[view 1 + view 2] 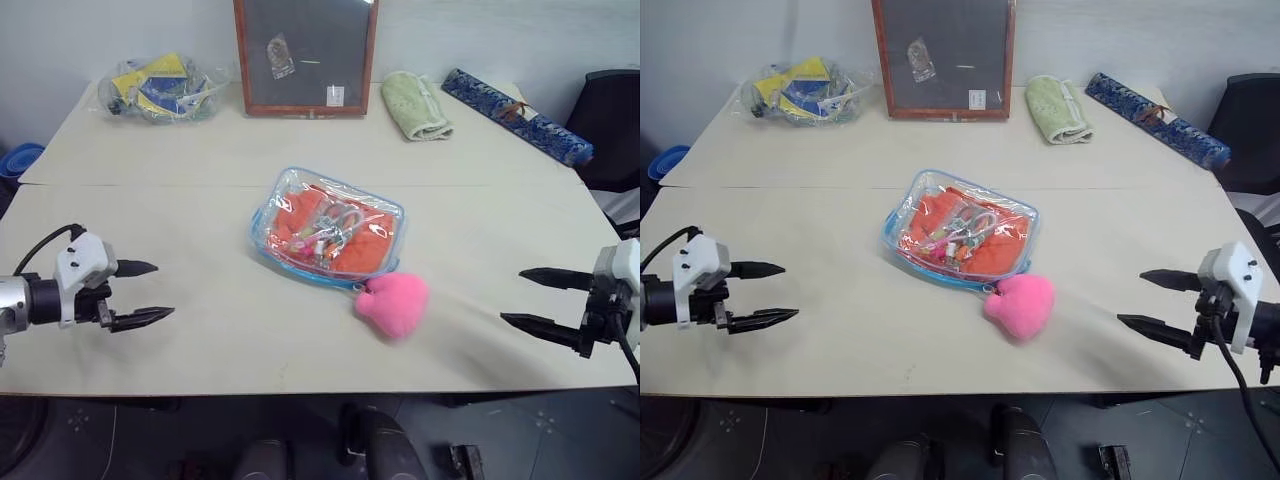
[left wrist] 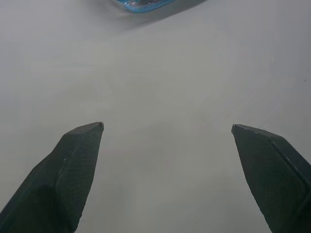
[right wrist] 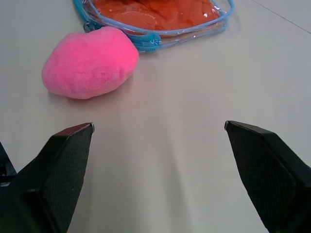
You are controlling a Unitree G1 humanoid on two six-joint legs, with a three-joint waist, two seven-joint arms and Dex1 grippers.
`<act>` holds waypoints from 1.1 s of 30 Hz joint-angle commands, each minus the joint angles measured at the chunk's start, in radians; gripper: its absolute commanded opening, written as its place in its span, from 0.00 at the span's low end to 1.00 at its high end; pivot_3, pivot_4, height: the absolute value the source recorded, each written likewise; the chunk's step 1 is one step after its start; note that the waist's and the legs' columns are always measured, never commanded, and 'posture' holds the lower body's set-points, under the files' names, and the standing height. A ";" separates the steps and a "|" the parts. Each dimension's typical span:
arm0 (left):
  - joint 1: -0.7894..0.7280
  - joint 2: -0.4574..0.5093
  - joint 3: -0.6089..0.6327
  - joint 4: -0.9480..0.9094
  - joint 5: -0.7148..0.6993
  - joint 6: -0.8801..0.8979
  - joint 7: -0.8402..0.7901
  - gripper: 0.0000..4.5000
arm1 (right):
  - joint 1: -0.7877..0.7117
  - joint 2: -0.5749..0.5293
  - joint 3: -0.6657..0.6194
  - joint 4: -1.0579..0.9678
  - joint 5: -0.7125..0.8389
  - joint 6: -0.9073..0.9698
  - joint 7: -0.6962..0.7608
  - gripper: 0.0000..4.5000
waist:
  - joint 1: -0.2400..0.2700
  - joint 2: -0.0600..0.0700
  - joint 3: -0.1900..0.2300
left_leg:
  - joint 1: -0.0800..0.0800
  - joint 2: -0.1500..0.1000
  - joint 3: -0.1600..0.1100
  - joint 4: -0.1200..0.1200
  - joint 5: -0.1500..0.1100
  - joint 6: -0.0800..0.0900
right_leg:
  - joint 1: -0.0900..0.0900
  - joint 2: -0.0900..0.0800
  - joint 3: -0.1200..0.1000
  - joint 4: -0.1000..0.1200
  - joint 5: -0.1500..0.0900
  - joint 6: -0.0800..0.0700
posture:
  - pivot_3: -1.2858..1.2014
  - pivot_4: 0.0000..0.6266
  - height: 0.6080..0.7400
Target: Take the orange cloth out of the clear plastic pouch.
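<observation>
Orange cloth [image 1: 370, 245] inside clear plastic pouch [image 1: 268, 217], left tool [image 1: 144, 292] and right tool [image 1: 532, 298] released (empty), right wrist view shows pink plush ball [image 3: 90, 62]

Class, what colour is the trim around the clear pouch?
Light blue, clearest on the clear pouch in the right wrist view.

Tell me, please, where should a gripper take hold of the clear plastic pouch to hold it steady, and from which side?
Probably the blue-trimmed edge of the clear plastic pouch nearest the left gripper, approached from that side. The pouch lies flat, so its raised rim gives the best purchase, and this side is away from the pink plush ball.
</observation>
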 commanded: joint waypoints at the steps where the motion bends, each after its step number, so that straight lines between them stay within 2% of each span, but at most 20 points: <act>1: -0.019 0.005 0.005 -0.023 -0.011 -0.001 -0.006 1.00 | -0.002 0.008 -0.035 -0.042 0.012 0.011 -0.024 1.00 | 0.000 0.000 0.000 | 0.000 0.000 0.000 0.000 0.000 0.000 | 0.000 0.000 0.000 0.000 0.000 0.000 | 0.52 0.24 1.00; 26: -0.001 -0.055 0.004 -0.124 -0.013 0.093 0.096 1.00 | -0.022 0.043 -0.008 -0.103 0.017 0.035 -0.112 1.00 | 0.000 0.000 0.000 | 0.000 0.000 0.001 0.000 0.000 -0.001 | 0.000 0.000 0.001 0.001 0.000 0.000 | 0.52 0.24 1.00; 30: -0.045 -0.090 0.009 -0.167 -0.075 0.181 0.138 1.00 | -0.037 0.063 0.002 -0.114 0.040 0.071 -0.134 1.00 | 0.001 0.000 0.000 | 0.000 0.000 0.001 0.000 0.001 -0.001 | 0.001 0.000 0.001 0.001 0.000 0.000 | 0.52 0.24 1.00; 33: -0.158 -0.179 -0.044 -0.298 -0.190 0.375 0.246 1.00 | -0.043 0.101 0.019 -0.205 0.100 0.128 -0.184 1.00 | 0.009 0.000 0.000 | -0.001 0.000 0.001 0.001 0.001 -0.001 | 0.001 0.000 0.001 0.002 0.000 0.000 | 0.52 0.24 1.00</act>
